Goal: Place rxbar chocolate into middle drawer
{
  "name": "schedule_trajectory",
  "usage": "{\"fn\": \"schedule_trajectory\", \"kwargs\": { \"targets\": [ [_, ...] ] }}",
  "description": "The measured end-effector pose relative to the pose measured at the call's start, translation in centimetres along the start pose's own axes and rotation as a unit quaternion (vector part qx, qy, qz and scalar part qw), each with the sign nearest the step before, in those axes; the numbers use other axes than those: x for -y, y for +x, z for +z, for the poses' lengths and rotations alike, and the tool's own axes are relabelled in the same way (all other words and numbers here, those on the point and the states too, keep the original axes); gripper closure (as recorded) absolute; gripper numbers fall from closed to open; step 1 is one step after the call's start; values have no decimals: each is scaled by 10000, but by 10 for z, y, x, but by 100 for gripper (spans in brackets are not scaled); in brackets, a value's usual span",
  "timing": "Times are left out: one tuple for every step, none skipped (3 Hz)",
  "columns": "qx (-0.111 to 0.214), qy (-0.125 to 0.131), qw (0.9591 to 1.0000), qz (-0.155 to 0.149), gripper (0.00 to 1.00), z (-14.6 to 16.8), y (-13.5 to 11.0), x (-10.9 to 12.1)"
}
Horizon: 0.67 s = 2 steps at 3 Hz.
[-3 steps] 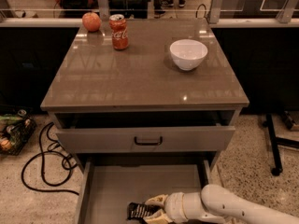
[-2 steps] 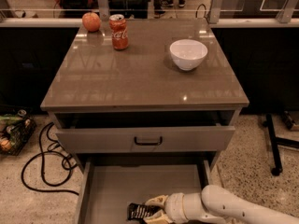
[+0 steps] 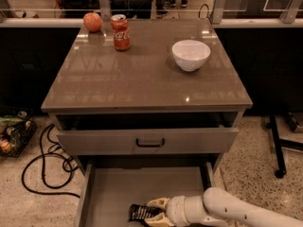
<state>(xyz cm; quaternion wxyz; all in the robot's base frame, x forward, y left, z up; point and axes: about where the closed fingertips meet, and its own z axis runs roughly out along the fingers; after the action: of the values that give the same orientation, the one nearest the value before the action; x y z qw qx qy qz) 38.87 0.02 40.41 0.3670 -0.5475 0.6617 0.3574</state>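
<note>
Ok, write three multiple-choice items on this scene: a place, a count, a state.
1. Where is the black rectangular wrapper bar? A on a shelf; B in the open grey lower drawer; C on a chair.
2. How many things stand on the brown tabletop? A one; B three; C five.
3. The red soda can is: A upright; B tipped over; C crushed.
Key: B, the end effector is letting go of it inside that drawer, near its front; B, round reddish fruit, can, white bowl; A, its top faces up.
</note>
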Motion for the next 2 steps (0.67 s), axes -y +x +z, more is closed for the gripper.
{"fn": "schedule_trajectory", "kwargs": {
  "targets": [
    [6, -15, 10000, 0, 12, 1, 0, -1],
    [11, -29, 10000, -1, 0, 2, -1, -2]
  ]
}}
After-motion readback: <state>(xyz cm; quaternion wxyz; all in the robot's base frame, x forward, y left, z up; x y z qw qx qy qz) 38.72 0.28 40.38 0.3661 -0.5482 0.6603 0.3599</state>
